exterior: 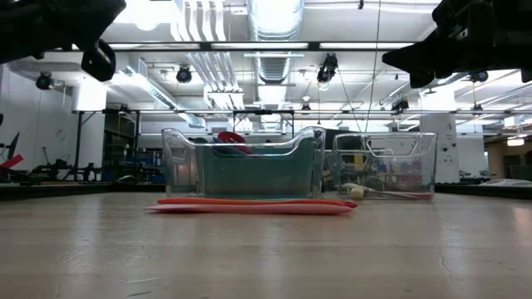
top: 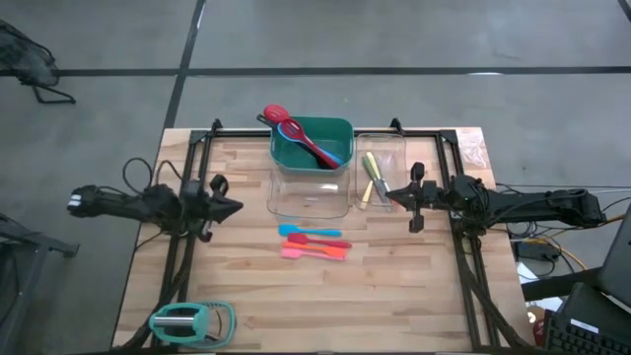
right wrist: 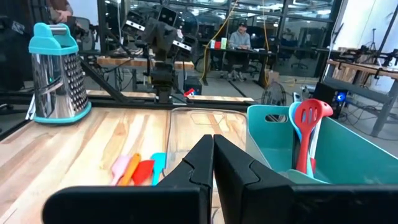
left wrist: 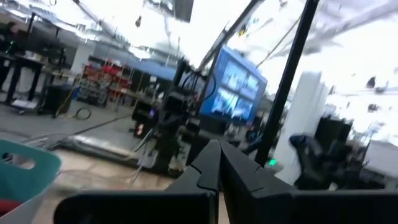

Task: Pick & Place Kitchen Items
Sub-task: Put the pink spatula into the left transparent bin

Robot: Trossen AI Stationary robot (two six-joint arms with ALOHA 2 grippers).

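Four slim utensils, blue [top: 301,231], red, orange [top: 327,244] and pink [top: 304,253], lie flat on the table in front of the bins; they also show in the right wrist view [right wrist: 140,168]. A red slotted turner and a blue utensil [top: 314,146] lean in the green bin [top: 286,153]. Yellowish utensils [top: 372,177] lie in the right clear bin [top: 399,148]. My left gripper [top: 237,207] is shut and empty, above the table's left part. My right gripper [top: 390,195] is shut and empty, beside the right clear bin.
An empty clear bin [top: 309,202] stands in front of the green bin. A mint-green and grey grater [top: 189,321] stands at the near left corner. A black frame borders the table's left, right and far sides. People sit in the room beyond.
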